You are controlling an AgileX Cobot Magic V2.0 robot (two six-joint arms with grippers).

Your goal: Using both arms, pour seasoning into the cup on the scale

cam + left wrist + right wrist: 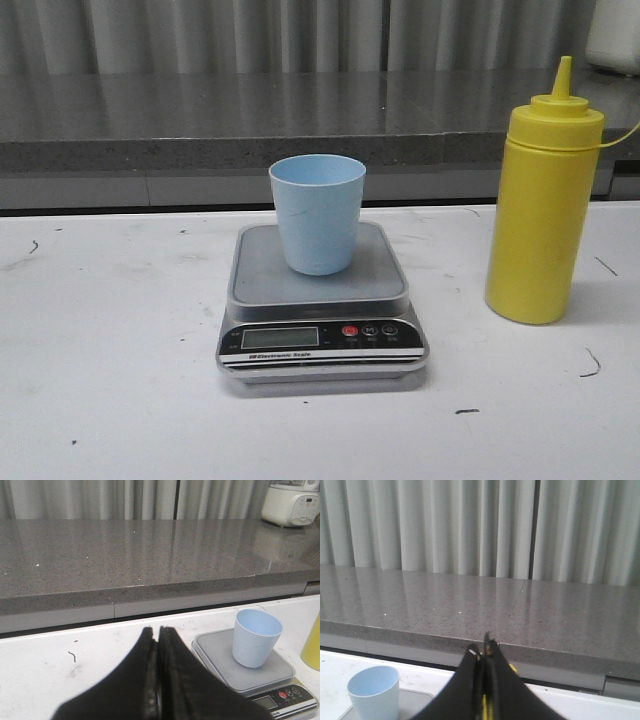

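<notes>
The light blue cup (317, 213) stands upright on the steel platform of the silver scale (262, 272) at the table's middle. The yellow seasoning bottle (543, 200) stands upright, capped, to the right of the scale. Neither gripper shows in the front view. In the left wrist view my left gripper (156, 630) is shut and empty, left of the cup (255, 644) and scale (220, 656). In the right wrist view my right gripper (482, 647) is shut and empty. The cup (374, 690) is beside it, and slivers of the yellow bottle (512, 667) show behind the fingers.
A grey stone counter (200, 125) runs along the back of the white table (110, 330), with a pleated curtain behind it. A white appliance (292, 502) stands on the counter at the far right.
</notes>
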